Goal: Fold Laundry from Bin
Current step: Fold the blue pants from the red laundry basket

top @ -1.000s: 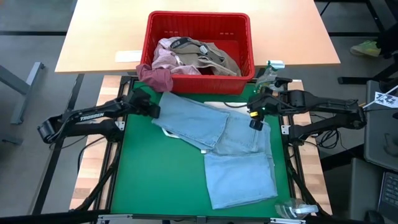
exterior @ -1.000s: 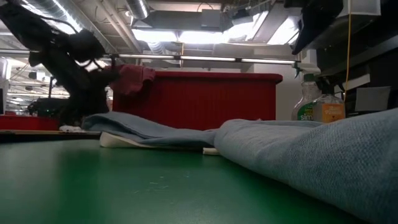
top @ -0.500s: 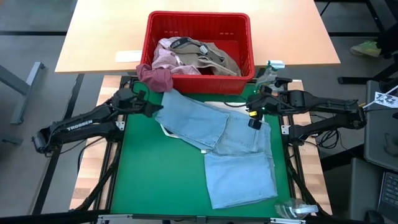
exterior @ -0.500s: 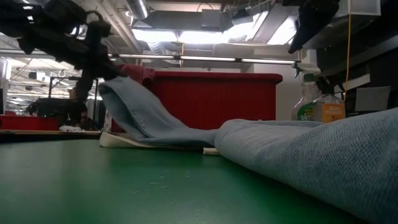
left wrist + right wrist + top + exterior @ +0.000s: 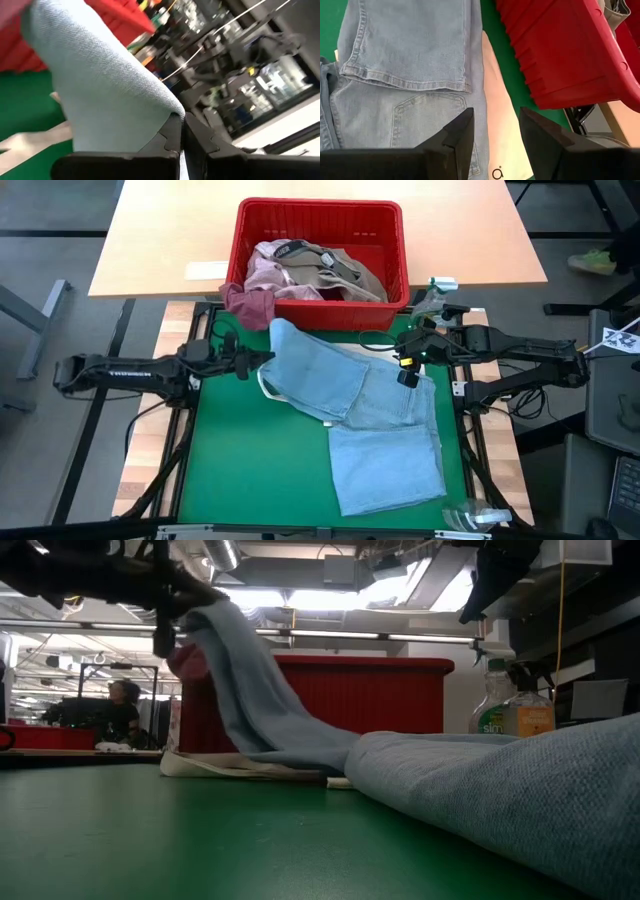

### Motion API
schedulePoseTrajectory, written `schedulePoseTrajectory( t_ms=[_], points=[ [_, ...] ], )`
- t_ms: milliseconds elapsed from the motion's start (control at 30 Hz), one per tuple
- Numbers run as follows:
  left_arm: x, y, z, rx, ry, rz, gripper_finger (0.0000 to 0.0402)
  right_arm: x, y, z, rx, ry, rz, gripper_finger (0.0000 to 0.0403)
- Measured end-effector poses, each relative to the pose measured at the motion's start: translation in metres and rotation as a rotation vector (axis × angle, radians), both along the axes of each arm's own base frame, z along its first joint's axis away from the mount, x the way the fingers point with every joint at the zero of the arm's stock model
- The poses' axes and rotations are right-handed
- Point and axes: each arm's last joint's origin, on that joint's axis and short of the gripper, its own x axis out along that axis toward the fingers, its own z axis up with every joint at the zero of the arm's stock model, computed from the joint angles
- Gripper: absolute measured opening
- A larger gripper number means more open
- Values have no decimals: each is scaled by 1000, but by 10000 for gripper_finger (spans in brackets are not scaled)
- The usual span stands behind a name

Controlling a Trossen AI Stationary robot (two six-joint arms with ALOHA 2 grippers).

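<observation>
Denim, pale blue: the jeans [image 5: 360,415] lie across the green mat [image 5: 250,470], at six o'clock from the bin [image 5: 320,225]. They look heavy and floppy. The left gripper [image 5: 255,363] pinches a leg's folded end, lifted; the right gripper [image 5: 408,370] hovers spread, best taking the waistband.

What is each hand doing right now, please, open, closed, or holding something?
Left hand: closed on the light blue jeans, lifting one leg's edge off the green mat.
Right hand: open, holding nothing, above the jeans' waist.
</observation>
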Motion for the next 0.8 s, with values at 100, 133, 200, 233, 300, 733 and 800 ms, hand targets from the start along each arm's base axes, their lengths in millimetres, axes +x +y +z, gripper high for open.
schedulePoseTrajectory(
  t_ms=[100,133,200,233,300,733,800],
  points=[
    [10,-9,3,14,-64,2,0,0,0,0,0,0,0,154],
    [13,-12,3,26,-79,2,0,0,0,0,0,0,0,154],
    [22,-16,3,45,-89,6,0,0,0,0,0,-1,0,154],
    [27,-18,4,57,-79,6,0,0,0,0,0,-1,0,154],
    [38,-21,6,82,-51,3,0,0,0,0,0,-2,0,154],
    [123,-21,50,251,-14,-18,0,0,0,0,0,-2,0,154],
    [138,-22,56,272,-16,-22,0,0,0,0,7,5,4,154]
  ],
)
